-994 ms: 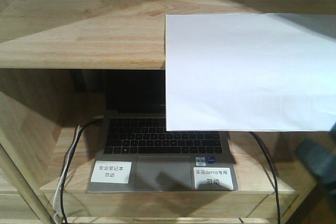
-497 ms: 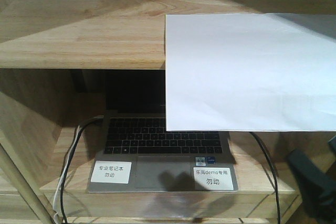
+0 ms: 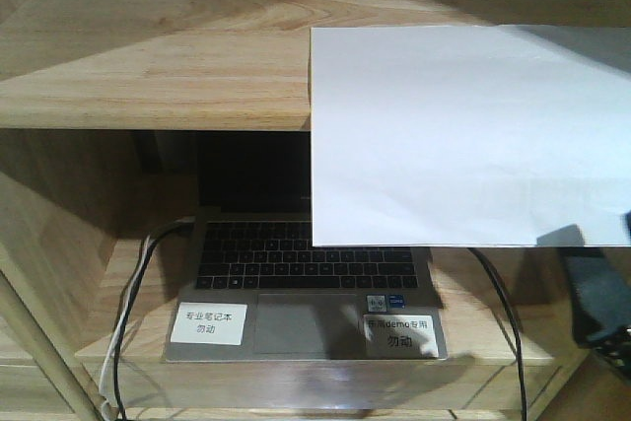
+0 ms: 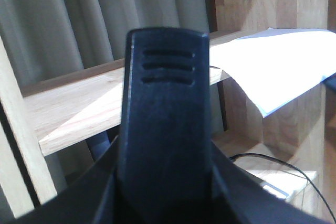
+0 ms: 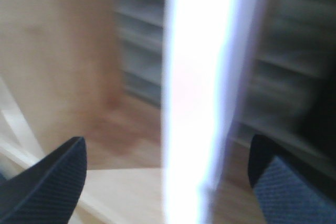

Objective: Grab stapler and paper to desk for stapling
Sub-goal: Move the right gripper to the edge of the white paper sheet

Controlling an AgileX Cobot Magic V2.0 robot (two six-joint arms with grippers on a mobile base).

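Front view of a light wood shelf unit (image 3: 148,76): the paper (image 3: 463,135), a blank white sheet, lies flat on the upper shelf at right. Its front part overhangs the edge and hides part of an open laptop (image 3: 296,283) on the shelf below. Two small white labels (image 3: 207,323) sit on the laptop's palm rest, and dark cables (image 3: 133,283) run down at left. R gripper (image 3: 596,298) is a dark shape at lower right, just below the sheet's overhanging edge. Its wrist view, v. blurred, shows the jaws spread wide w/ the sheet edge-on between them, not pinched. L gripper (image 4: 165,103) fills its own wrist view as one dark block, jaws apparently pressed together on nothing, w/ the sheet off to one side. Stapler and tabletop: not in any view. Progress, as judged: early. Nothing is grasped and the paper is not yet off the shelf. Left to do: close on the sheet, fetch the stapler, bring both to the tabletop.
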